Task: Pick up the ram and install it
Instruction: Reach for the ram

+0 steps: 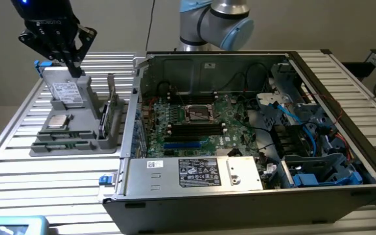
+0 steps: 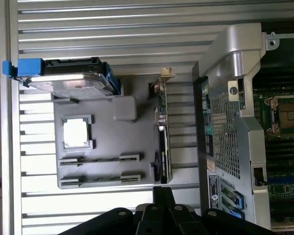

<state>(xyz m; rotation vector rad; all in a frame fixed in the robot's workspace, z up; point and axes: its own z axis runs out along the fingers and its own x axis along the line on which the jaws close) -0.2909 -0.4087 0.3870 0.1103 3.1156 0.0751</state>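
Observation:
The ram is a long thin green board standing on its edge in a narrow holder at the front of a grey parts tray; in the wrist view the ram shows edge-on at the lower left of the tray. My gripper hangs high over the front right part of the tray, nearer the exterior camera than a silver hard drive, fingers shut with nothing between them. The ram lies below the gripper in the exterior view and nearer the camera. The gripper's dark fingertips sit close to one end of the ram in the wrist view.
The open computer case lies on the slatted table, its motherboard exposed with dark memory slots and a processor socket. On the tray a square processor chip lies flat, with two narrow holders beside it. Cables and drive cages fill the case's right side.

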